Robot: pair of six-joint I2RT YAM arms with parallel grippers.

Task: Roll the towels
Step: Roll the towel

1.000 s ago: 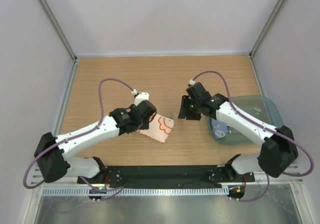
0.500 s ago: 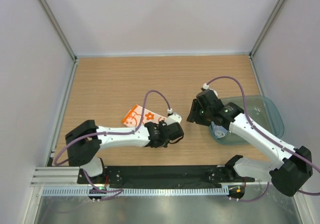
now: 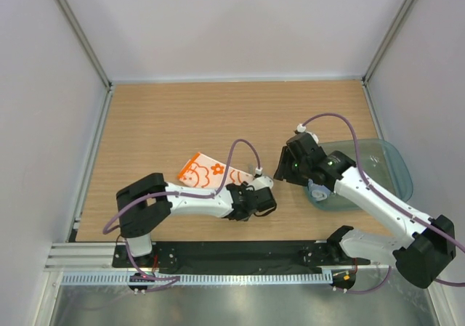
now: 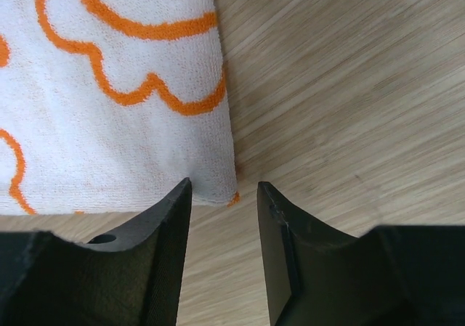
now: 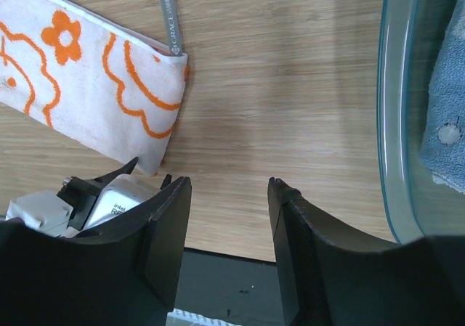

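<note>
The wooden surface (image 3: 182, 115) was seen from above, with both arms reaching over its near half. The translucent teal tray (image 3: 389, 159) was set against the right edge, nearer the near corner than the far one.

The white towel with the orange pattern (image 3: 207, 172) was laid flat as a narrow folded strip in the near half of the surface, a little left of the middle. Its long axis was slanted: one short end pointed toward the far left, the other toward the near right. Part of its near long side was covered by the left arm in the top view. The pale grey-blue towel (image 3: 318, 189) was rolled up inside the tray, against the tray's near-left wall.

The left gripper (image 4: 224, 188) was held low at the near-right end of the patterned towel, its fingers parted and nothing pinched; a corner of the towel was seen lying just in the gap at the fingertips. The right gripper (image 5: 229, 184) was poised between that towel end and the tray's rim, its fingers likewise spread, with only bare wood between them.

A small grey label (image 5: 168, 17) was seen sticking out from the towel's near-right end.
</note>
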